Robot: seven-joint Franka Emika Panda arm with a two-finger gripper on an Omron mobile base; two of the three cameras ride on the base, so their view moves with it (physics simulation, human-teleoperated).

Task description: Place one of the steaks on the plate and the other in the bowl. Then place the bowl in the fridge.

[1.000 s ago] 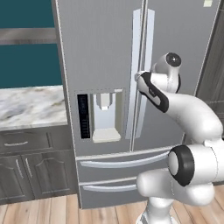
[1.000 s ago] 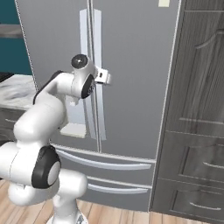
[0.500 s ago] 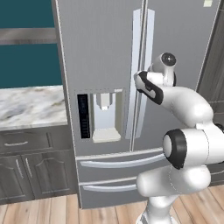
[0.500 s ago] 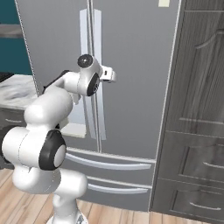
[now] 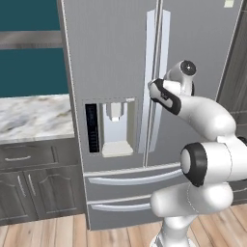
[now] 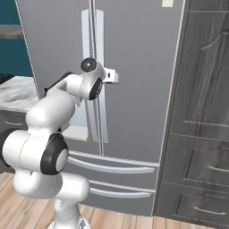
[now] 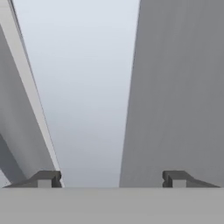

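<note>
One gripper (image 7: 112,178), jaws spread wide. One fridge (image 5: 116,72) directly ahead, doors shut; two vertical door handles (image 6: 95,71), one handle bar between fingertips.

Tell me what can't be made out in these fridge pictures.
- Fridge inside: hidden by its shut doors, both base views.
- Hand: whether its fingertips touch the door handle is cut off at the hand view's bottom edge.
- Note on the fridge: too small, cut by the top edge.

A glossy white arm (image 5: 207,120) of rounded segments, with dark bands at its joints.
</note>
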